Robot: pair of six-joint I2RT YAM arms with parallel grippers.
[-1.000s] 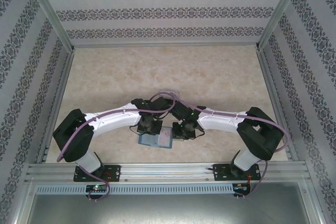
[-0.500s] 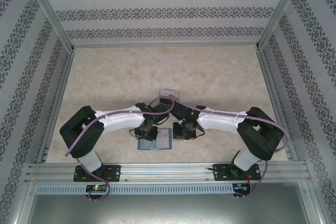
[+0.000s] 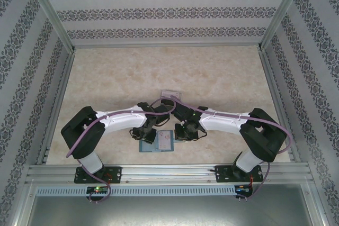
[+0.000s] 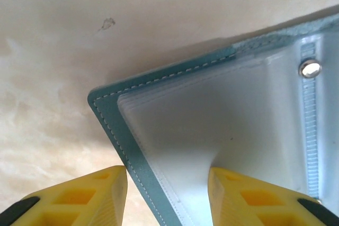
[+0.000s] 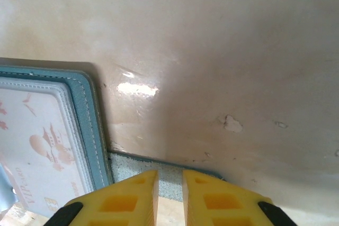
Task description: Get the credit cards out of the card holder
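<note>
The teal-blue card holder (image 3: 150, 145) lies open on the table between both grippers. A pale pinkish card (image 3: 166, 140) sits in its right half and shows printed with pink drawings in the right wrist view (image 5: 37, 141). My left gripper (image 4: 167, 175) is open, its yellow fingers straddling the holder's stitched near-left edge (image 4: 114, 125) and the grey-white pockets (image 4: 212, 115). My right gripper (image 5: 169, 175) is shut to a narrow gap, its tips down over the holder's grey-teal closing tab (image 5: 159, 165), with nothing between them.
A small pale rectangular thing (image 3: 169, 95) lies on the table just behind the two wrists. A metal snap (image 4: 310, 68) sits on the holder's spine. Aluminium rails and patterned walls enclose the beige tabletop (image 3: 169, 67).
My left gripper has opened from shut and come down over the card holder's left edge, and its arm has drawn slightly left. The right arm has not moved.
</note>
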